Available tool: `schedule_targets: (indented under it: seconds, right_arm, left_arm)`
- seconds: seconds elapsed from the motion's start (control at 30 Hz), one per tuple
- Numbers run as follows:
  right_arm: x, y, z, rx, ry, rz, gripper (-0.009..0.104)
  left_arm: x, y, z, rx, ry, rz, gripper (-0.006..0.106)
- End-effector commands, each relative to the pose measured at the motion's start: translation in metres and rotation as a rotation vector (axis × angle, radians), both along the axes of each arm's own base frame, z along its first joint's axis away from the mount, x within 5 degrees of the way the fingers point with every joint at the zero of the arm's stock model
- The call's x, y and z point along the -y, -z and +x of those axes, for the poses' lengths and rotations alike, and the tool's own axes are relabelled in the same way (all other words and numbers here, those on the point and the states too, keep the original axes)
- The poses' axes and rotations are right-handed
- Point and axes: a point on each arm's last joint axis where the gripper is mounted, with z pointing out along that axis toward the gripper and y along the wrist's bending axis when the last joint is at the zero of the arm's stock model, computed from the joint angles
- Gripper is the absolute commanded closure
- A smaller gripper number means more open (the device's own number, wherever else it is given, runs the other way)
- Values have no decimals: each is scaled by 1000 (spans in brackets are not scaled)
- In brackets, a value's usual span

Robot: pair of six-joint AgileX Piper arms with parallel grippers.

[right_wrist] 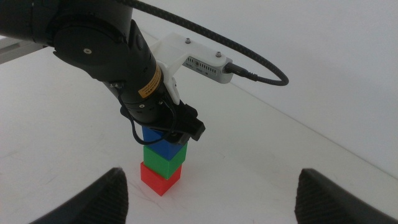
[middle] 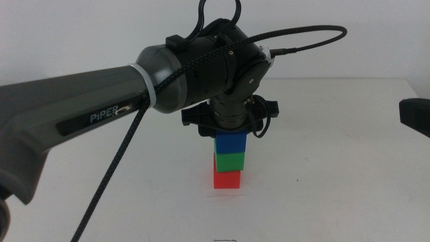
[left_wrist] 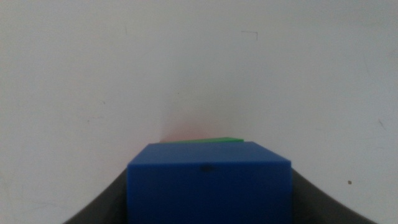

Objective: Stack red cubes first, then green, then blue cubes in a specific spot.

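The red cube point(middle: 227, 179) sits on the white table near the centre. The green cube point(middle: 230, 160) rests on it, and the blue cube point(middle: 231, 143) sits on the green one. My left gripper point(middle: 231, 133) reaches down from above and is shut on the blue cube point(left_wrist: 208, 186), one jaw against each side. A sliver of green point(left_wrist: 205, 140) shows beyond the blue cube. The stack also shows in the right wrist view: red point(right_wrist: 160, 175), green point(right_wrist: 164, 158), blue point(right_wrist: 163, 144). My right gripper point(right_wrist: 212, 177) is open and empty, waiting at the right edge point(middle: 415, 115).
The left arm point(middle: 101, 101) and its black cable point(middle: 107, 181) cross the left half of the middle view. The white tabletop point(middle: 336, 175) stretches around the stack. A small faint mark point(left_wrist: 250, 34) lies on the table beyond the stack.
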Motion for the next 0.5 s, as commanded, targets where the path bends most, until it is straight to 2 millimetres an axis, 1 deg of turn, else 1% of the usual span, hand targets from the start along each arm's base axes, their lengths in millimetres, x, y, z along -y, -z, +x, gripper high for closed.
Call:
schedule_targets:
  seconds: [0.0, 0.1, 0.2, 0.23, 0.27, 0.3, 0.4, 0.47]
  right_arm:
    - [1, -14, 1, 82, 15, 44, 21]
    - [1, -14, 1, 82, 15, 44, 21]
    - [1, -14, 1, 82, 15, 44, 21]
    - [1, -14, 1, 82, 15, 44, 21]
    - [1, -14, 1, 82, 15, 44, 21]
    - [1, -14, 1, 82, 15, 44, 21]
    - [1, -14, 1, 82, 15, 44, 21]
    - [1, -14, 1, 82, 15, 44, 21]
  left_arm:
    - [-3, -34, -4, 83, 1, -68, 89]
    - [-3, -35, -3, 84, 2, -68, 89]
    - [-2, -29, -2, 74, 2, -58, 80]
    - [-2, -28, -2, 71, 2, -55, 74]
    - [-2, -28, -2, 71, 5, -54, 71]
    - [-2, -28, -2, 74, 8, -49, 63]
    - [-2, -28, -1, 82, 10, -42, 50]
    - [-3, -29, 0, 89, 11, -35, 39]
